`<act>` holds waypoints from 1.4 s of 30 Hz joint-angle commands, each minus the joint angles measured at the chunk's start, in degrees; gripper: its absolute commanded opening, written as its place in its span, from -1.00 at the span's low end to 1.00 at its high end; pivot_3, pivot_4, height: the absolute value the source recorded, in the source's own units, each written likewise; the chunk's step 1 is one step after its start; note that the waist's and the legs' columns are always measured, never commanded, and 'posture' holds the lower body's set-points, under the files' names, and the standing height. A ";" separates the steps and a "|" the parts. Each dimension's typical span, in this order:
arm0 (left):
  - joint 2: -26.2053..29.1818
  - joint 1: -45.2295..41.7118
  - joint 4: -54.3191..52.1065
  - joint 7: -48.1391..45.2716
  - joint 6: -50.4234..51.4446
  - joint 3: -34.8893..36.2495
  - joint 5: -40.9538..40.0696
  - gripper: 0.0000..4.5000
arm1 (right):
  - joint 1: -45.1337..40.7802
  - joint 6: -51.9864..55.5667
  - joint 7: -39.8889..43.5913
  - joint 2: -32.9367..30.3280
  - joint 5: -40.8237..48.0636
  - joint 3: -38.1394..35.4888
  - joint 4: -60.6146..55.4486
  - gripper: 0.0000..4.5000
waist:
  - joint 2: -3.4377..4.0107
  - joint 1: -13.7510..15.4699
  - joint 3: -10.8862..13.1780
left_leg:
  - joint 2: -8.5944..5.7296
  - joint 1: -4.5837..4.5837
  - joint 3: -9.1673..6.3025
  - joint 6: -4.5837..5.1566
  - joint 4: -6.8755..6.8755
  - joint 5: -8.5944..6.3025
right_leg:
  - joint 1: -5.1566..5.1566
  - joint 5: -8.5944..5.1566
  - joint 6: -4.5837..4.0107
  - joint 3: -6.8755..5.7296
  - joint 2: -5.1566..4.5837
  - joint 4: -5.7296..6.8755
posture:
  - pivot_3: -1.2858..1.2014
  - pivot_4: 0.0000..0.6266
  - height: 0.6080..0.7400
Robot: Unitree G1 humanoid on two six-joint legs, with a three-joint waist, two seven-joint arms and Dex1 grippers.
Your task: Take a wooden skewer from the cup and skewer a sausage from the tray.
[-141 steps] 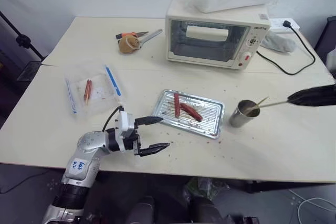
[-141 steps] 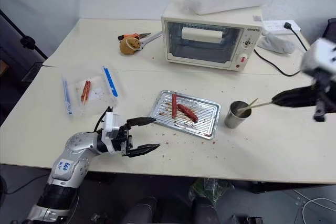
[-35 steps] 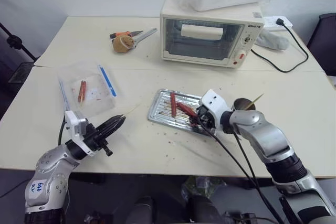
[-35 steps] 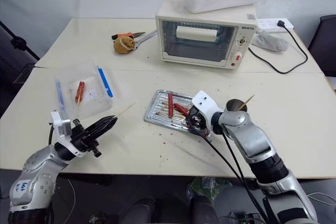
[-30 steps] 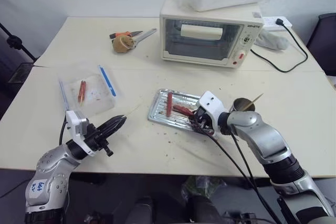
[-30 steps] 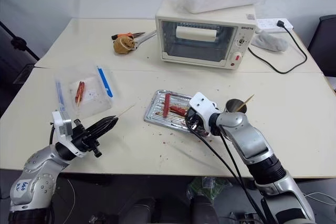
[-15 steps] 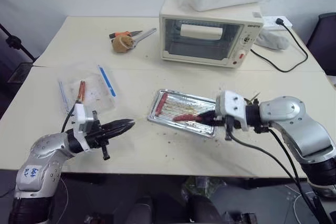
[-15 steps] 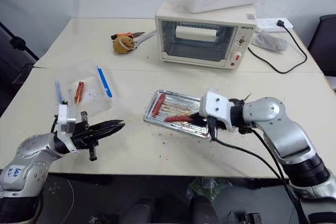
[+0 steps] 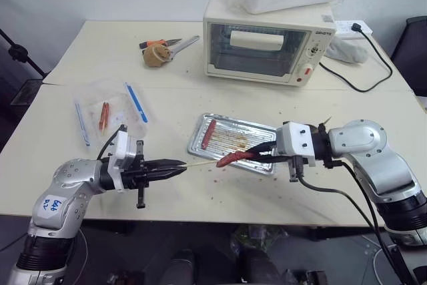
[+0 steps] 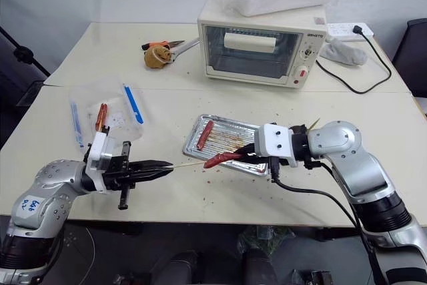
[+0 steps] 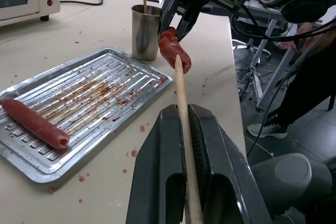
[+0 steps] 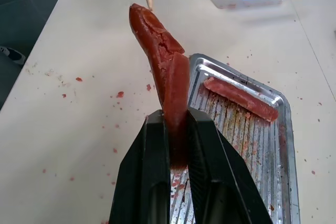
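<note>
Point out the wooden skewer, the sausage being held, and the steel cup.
wooden skewer (image 11: 182, 94), left wrist view, middle of the shaft.
sausage (image 12: 163, 56), right wrist view, middle of its body.
cup (image 11: 145, 35), left wrist view, its side wall.

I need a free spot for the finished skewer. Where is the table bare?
Bare: the table right of the tray and cup, and the near edge under both claws. Crowded: the bag at left, and the oven and scissors behind.

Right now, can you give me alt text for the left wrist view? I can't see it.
The left gripper is shut on a wooden skewer whose tip meets a dark red sausage held up by the right gripper. Below lies a metal tray with another sausage, and a steel cup stands behind it.
</note>
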 commanded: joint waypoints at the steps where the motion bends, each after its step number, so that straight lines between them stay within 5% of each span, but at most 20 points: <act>1: 0.51 0.27 0.16 -0.80 -0.81 0.46 0.59 -1.00 | -0.07 -0.23 -0.69 0.02 0.28 -1.56 -1.55 -0.89 | 0.00 -0.01 0.00 | 0.00 0.00 0.00 0.00 0.00 0.00 | 0.00 0.00 0.00 0.00 0.00 0.01 | 0.03 -0.52 1.00; 42: -5.67 -4.81 4.07 -0.19 -2.63 -4.13 4.01 -1.00 | 0.86 3.67 -3.18 1.52 0.73 -0.65 -5.63 -0.89 | 0.00 0.07 0.00 | -0.01 -0.01 0.00 0.00 0.14 0.01 | 0.01 0.00 0.00 -0.01 0.01 0.11 | 0.03 -0.52 1.00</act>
